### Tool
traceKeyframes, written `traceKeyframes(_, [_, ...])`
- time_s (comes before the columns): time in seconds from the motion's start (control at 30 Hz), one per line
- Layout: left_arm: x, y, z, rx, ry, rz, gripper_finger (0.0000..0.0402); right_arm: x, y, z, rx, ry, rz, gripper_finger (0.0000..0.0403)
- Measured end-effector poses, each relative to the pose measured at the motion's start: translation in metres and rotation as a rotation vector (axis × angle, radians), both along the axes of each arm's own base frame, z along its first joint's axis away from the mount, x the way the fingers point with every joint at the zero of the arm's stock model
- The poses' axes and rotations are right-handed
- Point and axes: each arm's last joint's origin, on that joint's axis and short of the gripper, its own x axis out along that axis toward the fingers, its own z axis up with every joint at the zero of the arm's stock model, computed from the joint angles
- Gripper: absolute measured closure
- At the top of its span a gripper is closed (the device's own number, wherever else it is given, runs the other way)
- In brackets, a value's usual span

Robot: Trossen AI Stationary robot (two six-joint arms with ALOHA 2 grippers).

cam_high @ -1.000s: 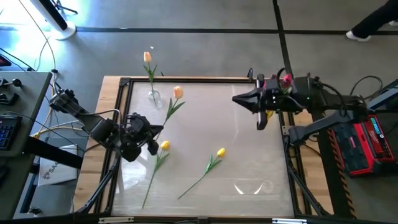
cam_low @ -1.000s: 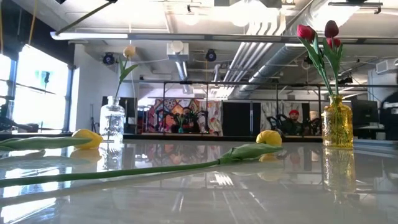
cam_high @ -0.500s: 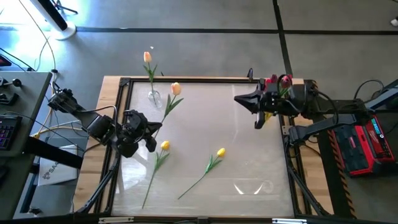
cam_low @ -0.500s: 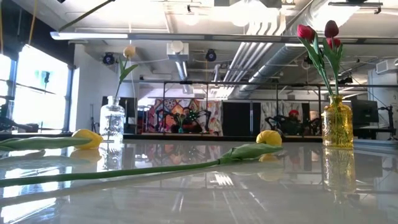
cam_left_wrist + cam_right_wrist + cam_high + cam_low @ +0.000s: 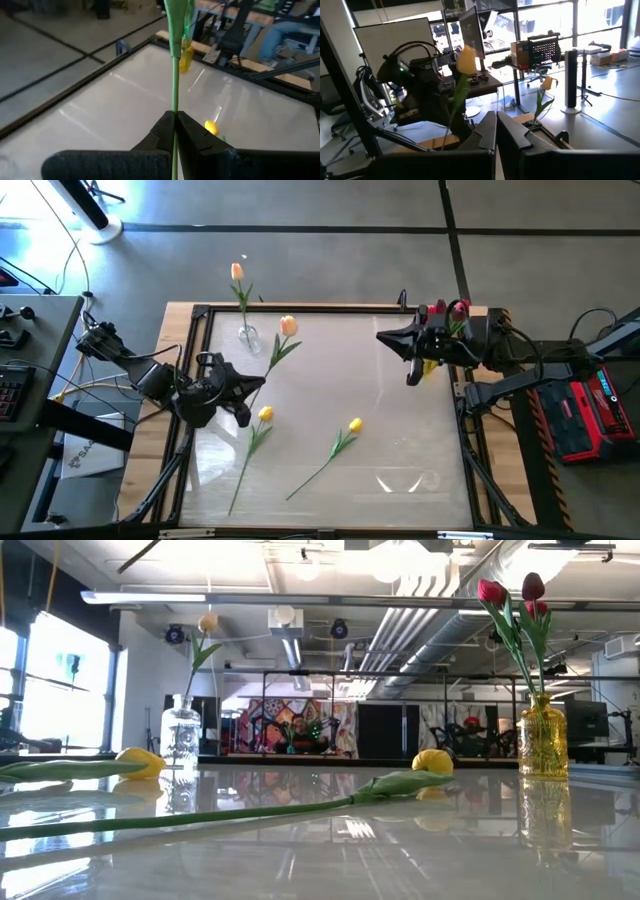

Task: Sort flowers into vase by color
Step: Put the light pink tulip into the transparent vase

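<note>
My left gripper [image 5: 243,387] is over the table's left side, shut on an orange-yellow tulip whose head [image 5: 289,326] is raised toward the far edge. Two yellow tulips [image 5: 265,413] [image 5: 355,424] lie flat on the table, stems pointing to the near edge. A clear vase [image 5: 248,336] at the far left holds an orange tulip [image 5: 237,271] upright. A yellow glass vase [image 5: 543,740] at the far right holds red and maroon tulips [image 5: 492,592]. My right gripper [image 5: 496,125] is shut and empty, hanging beside the yellow vase. My left gripper pinches the tulip's green stem [image 5: 174,116] between its two fingertips [image 5: 162,131], low on the stem and well below the head. The stem runs on ahead of the fingers toward the far right. The tulip is lifted clear of the table and tilted.
A raised dark frame [image 5: 330,308] borders the glossy white table top. The lying stems [image 5: 243,470] [image 5: 315,475] cross the near left part. Between the lying tulips and the right edge the surface is bare. Cables and a red device [image 5: 590,415] sit off the right side.
My left gripper has risen a little, still shut on the stem. The held tulip's head has swayed slightly. My right arm has lowered a little.
</note>
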Motion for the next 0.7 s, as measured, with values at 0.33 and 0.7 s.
traceKeyframes(0.33, [0.011,-0.003,0.017,0.133,-0.074,-0.076,0.0401,0.0,0.0,0.0,0.006,0.001,-0.001,0.0403])
traceKeyframes(0.7, [0.012,-0.001,0.023,0.152,-0.101,-0.088,0.0401,0.0,0.0,0.0,0.006,0.001,0.001,0.0402])
